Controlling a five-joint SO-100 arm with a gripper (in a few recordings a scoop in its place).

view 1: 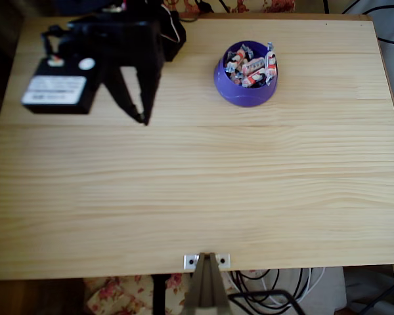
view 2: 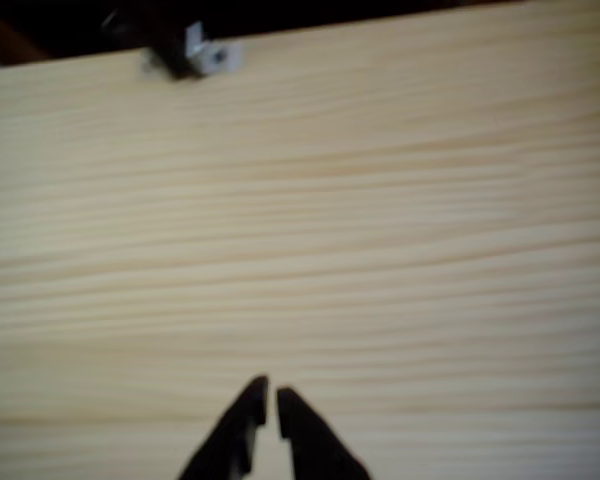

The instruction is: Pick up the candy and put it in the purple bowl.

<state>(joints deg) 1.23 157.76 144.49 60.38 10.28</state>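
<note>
From the overhead view I see the bowl [view 1: 245,83] on the far part of the table [view 1: 197,197], right of centre. It holds a heap of candies [view 1: 252,66]; I cannot count them surely. They lie jumbled, their long axes pointing several ways: one at the bowl's right side stands roughly along the near-far line, another in the middle runs more left to right. The arm [view 1: 111,46] sits at the far left, well apart from the bowl. Its gripper [view 1: 143,119] points toward the near edge, the two dark fingers [view 1: 121,92] meeting at the tips, nothing between them. A white-labelled black block [view 1: 56,88] is at the arm's left. A small metal bracket [view 1: 207,261] sits on the near edge, at the middle.

In the wrist view the fingertips [view 2: 250,400] show at the bottom, almost together, with just a thin slit between them, and they grip nothing. The gripper [view 2: 271,395] hangs over bare wood [view 2: 380,250]. The bracket [view 2: 210,55] shows at the top left edge.
</note>
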